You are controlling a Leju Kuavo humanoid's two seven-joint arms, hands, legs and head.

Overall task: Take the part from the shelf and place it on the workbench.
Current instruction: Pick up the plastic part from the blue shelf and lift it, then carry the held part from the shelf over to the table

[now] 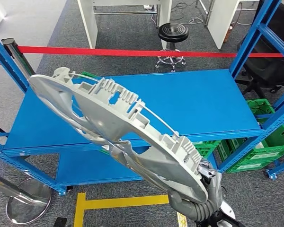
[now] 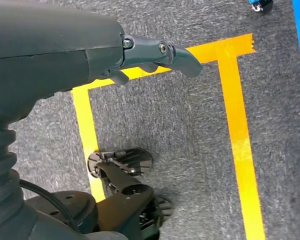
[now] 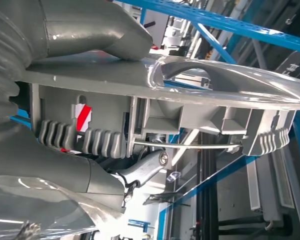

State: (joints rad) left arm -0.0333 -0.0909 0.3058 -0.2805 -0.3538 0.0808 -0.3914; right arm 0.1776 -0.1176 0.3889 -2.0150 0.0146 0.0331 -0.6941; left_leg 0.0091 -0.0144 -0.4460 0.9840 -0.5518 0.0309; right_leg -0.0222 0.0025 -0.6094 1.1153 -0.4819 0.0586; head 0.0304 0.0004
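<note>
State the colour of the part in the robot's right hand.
Light grey part, clearest in the head view.

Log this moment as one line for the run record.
stage: carrying | right hand: grips grey part at one end, above blue shelf | left hand: holds nothing, over floor

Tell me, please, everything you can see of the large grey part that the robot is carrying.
The long, curved grey moulded plastic part has cut-outs, ribbed tabs, clip blocks and a thin metal rod along its edge. It hangs in the air, tilted, its far end high towards the robot's left, in front of the blue metal shelf. The right hand holds its lower end; the right wrist view shows the thumb on one face, a finger under the ribs.
</note>
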